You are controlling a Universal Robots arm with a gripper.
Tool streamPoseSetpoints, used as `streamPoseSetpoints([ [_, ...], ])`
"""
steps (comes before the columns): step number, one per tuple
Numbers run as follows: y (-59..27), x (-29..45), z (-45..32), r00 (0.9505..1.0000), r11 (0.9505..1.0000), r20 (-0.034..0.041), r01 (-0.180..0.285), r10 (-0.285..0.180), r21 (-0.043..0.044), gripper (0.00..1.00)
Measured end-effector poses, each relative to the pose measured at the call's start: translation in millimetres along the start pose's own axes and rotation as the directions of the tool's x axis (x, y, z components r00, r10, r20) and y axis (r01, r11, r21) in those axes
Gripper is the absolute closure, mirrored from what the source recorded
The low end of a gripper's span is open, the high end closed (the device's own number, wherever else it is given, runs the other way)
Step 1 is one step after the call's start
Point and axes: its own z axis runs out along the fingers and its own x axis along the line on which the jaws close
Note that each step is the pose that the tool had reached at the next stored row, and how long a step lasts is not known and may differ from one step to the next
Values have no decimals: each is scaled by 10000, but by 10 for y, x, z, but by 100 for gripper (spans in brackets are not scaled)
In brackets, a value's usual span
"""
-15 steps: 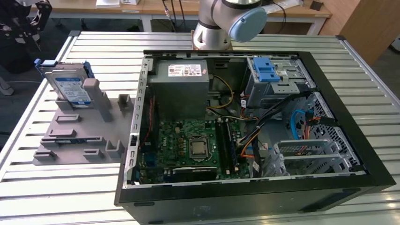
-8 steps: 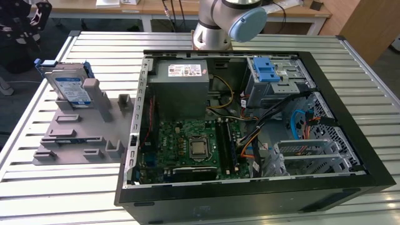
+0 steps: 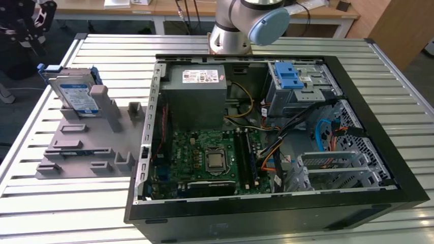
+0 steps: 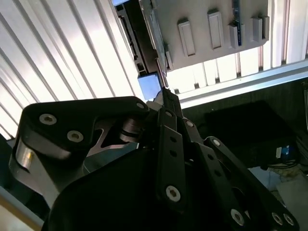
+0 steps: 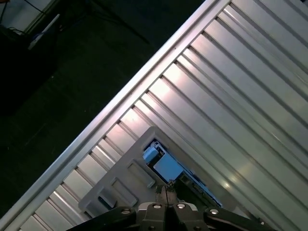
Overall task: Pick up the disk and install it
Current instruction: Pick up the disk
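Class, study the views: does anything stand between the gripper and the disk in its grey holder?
Nothing visible does. In the first wrist view the gripper hangs over the disk, which stands in the grey holder, with only open air between them.

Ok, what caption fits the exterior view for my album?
The disk stands in a grey holder beside the open computer case.

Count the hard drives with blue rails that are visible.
1. The silver-grey hard drive with blue plastic rails stands in the grey plastic holder at the exterior view's left, beside the open black computer case. Others may be hidden inside.
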Motion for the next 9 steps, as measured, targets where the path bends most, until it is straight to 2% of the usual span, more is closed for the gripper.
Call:
streamPoseSetpoints([
  [4, 0, 0, 6, 9995, 9996, 150, 288, -287, -36, 89],
  [6, 0, -1, 8, 9984, 9986, 172, 535, -535, -44, 89],
  [9, 0, 0, 12, 9948, 9949, 163, 1004, -1004, -50, 89],
])
